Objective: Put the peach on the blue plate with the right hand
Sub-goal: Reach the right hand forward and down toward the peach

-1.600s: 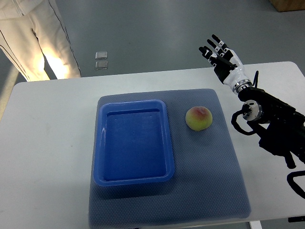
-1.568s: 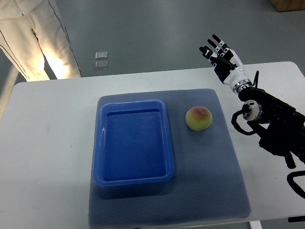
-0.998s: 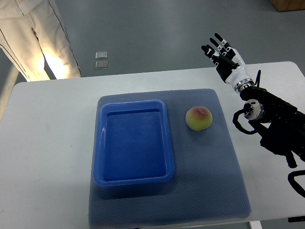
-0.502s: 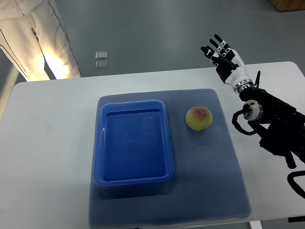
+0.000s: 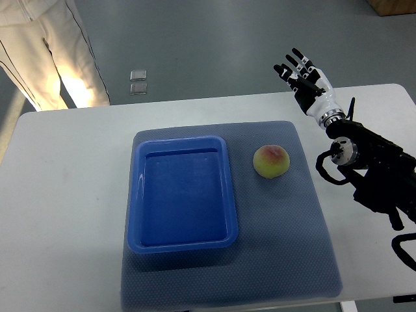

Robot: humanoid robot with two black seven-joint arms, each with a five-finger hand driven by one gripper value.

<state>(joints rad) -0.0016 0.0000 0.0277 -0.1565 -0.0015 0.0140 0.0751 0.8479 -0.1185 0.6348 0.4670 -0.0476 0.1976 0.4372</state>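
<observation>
A yellow-green peach with a red blush lies on the grey mat, just right of the blue plate, a shallow rectangular tray that holds nothing. My right hand is raised over the table's far right edge, up and to the right of the peach and well apart from it. Its fingers are spread and hold nothing. The black right arm comes in from the right edge. The left arm does not show.
The mat lies on a white table. A person in light trousers stands beyond the table's far left corner. Two small squares lie on the floor behind the table.
The right hand has wavered slightly, a few pixels right and up, then back a little. The peach and the plate have not moved.
</observation>
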